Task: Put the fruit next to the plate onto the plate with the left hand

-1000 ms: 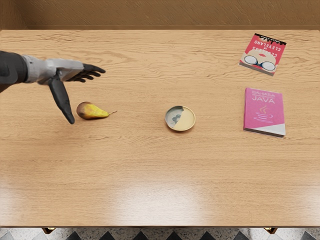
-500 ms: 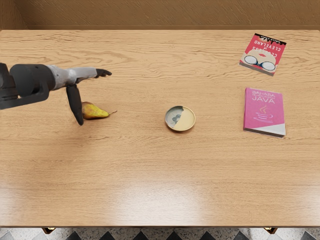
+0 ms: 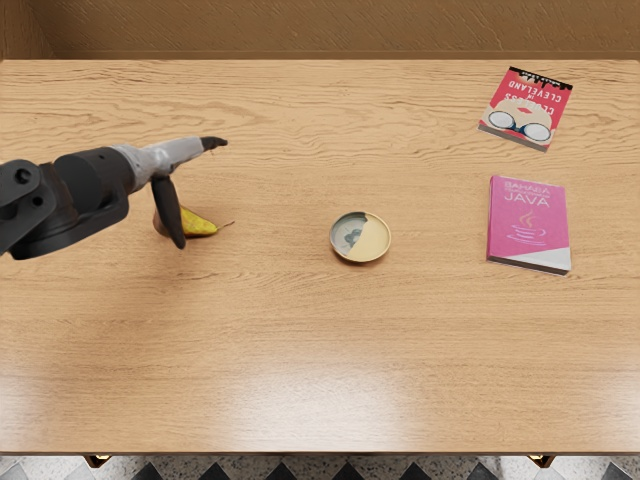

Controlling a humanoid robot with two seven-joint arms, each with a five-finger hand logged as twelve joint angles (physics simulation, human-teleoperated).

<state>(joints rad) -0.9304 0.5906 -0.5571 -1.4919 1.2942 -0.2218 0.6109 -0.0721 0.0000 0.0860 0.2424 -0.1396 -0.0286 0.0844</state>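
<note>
Left robot hand (image 3: 168, 165) is over the pear (image 3: 200, 226) atm, wide open and holding nothing: fingers (image 3: 203, 147) stretched out flat toward the far right, thumb (image 3: 172, 215) hanging straight down across the pear's fat end. Can't tell from this angle if the thumb touches the fruit or is just in front of it. Pear lies on its side on the surface (image 3: 300, 350), fat brown end to the left and half hidden behind the thumb, yellow neck + stem pointing right. So its long axis runs pretty much left-right and aims at the plate (image 3: 360, 237). Plate is off to the pear's right w/ a stretch of bare wood between them, no fruit on it. Fruit sits just below my palm and a bit right of it, so imo the grab has to drop from above w/ the fingers closing across the short axis. Right arm isn't in view, so left is the only one near, which suits the task anyway. Pink book (image 3: 528, 222) and red book (image 3: 525, 107) are far right, well apart from all this.
</note>
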